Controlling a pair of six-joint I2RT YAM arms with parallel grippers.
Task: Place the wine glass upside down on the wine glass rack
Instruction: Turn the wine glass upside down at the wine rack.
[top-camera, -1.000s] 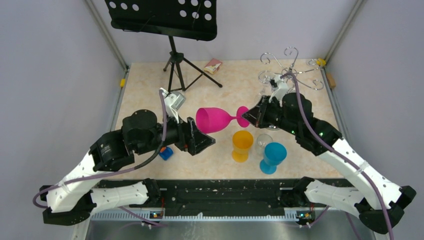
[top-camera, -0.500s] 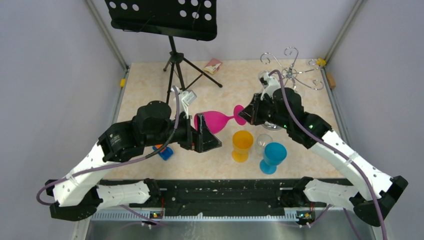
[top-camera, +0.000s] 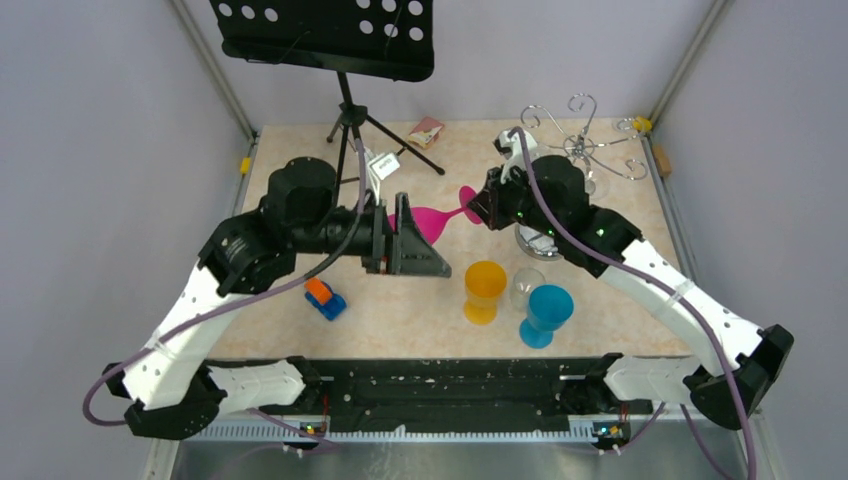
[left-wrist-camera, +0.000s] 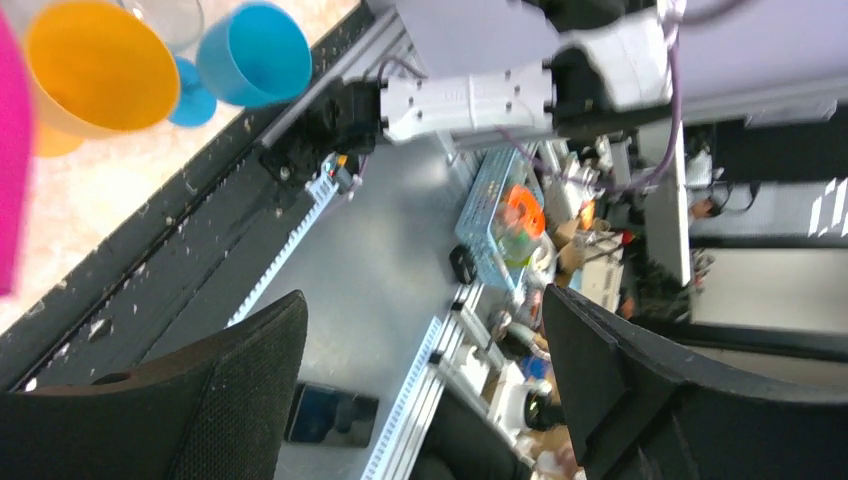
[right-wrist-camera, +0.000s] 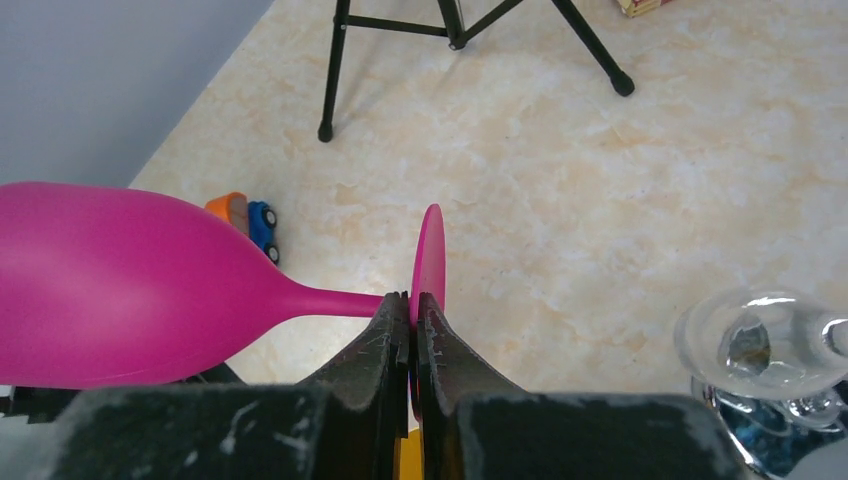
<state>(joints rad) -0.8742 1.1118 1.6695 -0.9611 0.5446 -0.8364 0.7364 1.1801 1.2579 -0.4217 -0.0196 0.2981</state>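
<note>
The pink wine glass (top-camera: 432, 221) lies on its side in the air, its bowl toward my left arm. My right gripper (top-camera: 474, 207) is shut on the rim of its round foot (right-wrist-camera: 430, 250), with the stem and bowl (right-wrist-camera: 120, 285) running off to the left. My left gripper (top-camera: 418, 250) stands open right beside the bowl. In the left wrist view nothing lies between its fingers (left-wrist-camera: 250, 350), and only a pink sliver (left-wrist-camera: 8, 150) shows at the left edge. The chrome wine glass rack (top-camera: 582, 146) stands at the back right, behind my right arm.
A black music stand (top-camera: 345, 120) stands at the back left, with a small box (top-camera: 427, 131) beside it. An orange cup (top-camera: 485, 288), a clear glass (top-camera: 527, 284) and a blue cup (top-camera: 548, 312) stand near the front. A toy car (top-camera: 325, 298) lies at the left.
My right gripper has carried the pink glass back and to the left. My left arm has moved slightly up and right alongside the bowl, its jaws still open.
</note>
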